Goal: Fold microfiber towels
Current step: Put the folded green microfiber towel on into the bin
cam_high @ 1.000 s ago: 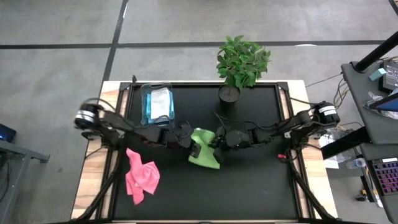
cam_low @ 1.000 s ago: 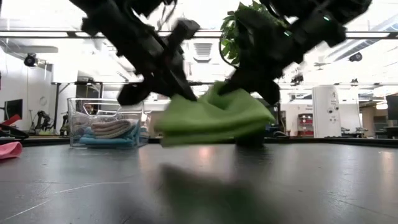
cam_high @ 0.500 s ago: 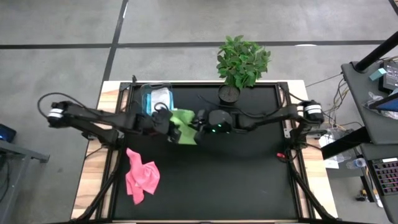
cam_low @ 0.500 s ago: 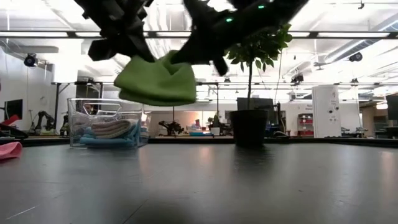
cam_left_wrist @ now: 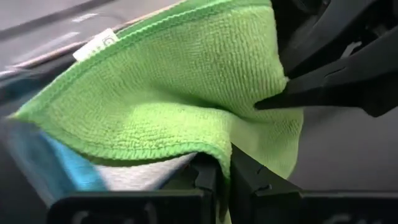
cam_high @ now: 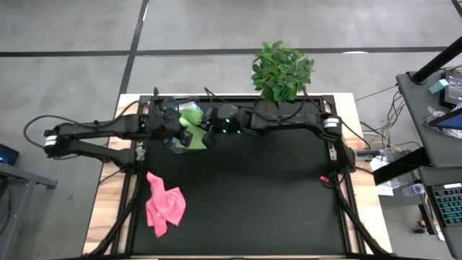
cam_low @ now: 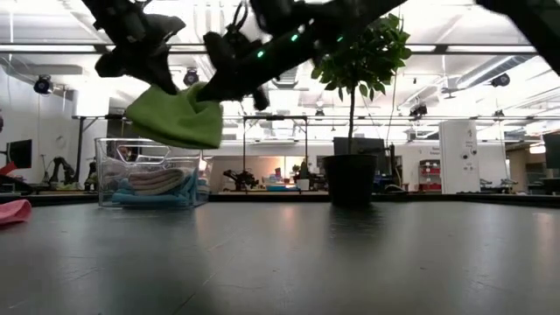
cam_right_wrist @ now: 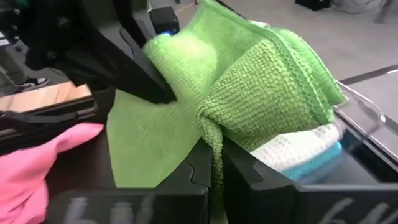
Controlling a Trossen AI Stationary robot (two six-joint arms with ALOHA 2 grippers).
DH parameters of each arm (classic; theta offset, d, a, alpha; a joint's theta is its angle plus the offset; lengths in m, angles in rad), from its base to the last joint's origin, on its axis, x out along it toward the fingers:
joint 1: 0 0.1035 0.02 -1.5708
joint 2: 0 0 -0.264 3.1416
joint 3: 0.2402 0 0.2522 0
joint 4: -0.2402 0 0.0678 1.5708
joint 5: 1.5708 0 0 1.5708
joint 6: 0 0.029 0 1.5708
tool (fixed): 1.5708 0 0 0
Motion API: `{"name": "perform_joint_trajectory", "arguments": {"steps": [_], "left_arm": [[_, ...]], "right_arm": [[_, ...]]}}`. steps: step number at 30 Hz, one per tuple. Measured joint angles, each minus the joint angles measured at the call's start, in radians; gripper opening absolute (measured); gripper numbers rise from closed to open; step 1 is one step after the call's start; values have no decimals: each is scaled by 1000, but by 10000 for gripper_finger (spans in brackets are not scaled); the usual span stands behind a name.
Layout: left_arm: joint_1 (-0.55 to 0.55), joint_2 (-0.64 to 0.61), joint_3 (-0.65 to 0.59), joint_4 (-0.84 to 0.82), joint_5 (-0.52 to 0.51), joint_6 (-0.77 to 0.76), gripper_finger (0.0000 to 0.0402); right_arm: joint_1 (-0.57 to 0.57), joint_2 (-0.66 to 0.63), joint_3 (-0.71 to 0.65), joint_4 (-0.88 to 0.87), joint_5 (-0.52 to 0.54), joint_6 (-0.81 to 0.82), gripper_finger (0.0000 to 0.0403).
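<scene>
A folded lime green towel (cam_high: 190, 134) hangs in the air between my two grippers, over the clear bin (cam_low: 150, 182) at the table's far left. My left gripper (cam_high: 176, 130) is shut on its left side and my right gripper (cam_high: 205, 130) is shut on its right side. In the low view the green towel (cam_low: 175, 118) hangs a little above the bin's rim. Folded white and blue towels (cam_low: 154, 184) lie in the bin. A crumpled pink towel (cam_high: 164, 208) lies on the table near the left edge. My left gripper pinches the green towel's hemmed edge (cam_left_wrist: 214, 148) between its two fingers, where several layers bunch together. The fingers slant down from the table's left. The towel is lifted clear, sagging between the two grippers. My right gripper pinches a gathered fold of the green towel (cam_right_wrist: 210, 132) between its two fingers. It comes nearly level from the table's right. The towel is clear of the table and spreads out beyond the fingers, with the white and blue towels below it.
A potted plant (cam_high: 280, 72) stands at the table's far edge, right of the bin; its pot (cam_low: 350, 179) shows in the low view. The black table top (cam_high: 274, 195) stretches toward the near and right edges.
Both grippers, still shut on the green towel, have carried it up and toward the table's far left, from low at the table's middle to above the clear bin. The towel has stayed folded, hanging between them.
</scene>
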Motion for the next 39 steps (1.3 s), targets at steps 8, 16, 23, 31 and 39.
{"name": "perform_joint_trajectory", "arguments": {"steps": [8,16,23,31,39], "left_arm": [[140,-10,0,-44,-8,112,1],[277,21,0,-75,-11,202,1],[346,67,-2,-103,-8,232,1],[348,140,-5,-103,29,206,1],[353,198,-5,-103,27,177,1]], "right_arm": [[-58,179,203,-5,-53,-38,9],[-94,288,366,-46,-83,-67,9],[-112,354,428,-70,-98,-68,9],[-126,352,432,-101,-96,-70,9],[-126,350,432,-121,-96,-85,25]]}}
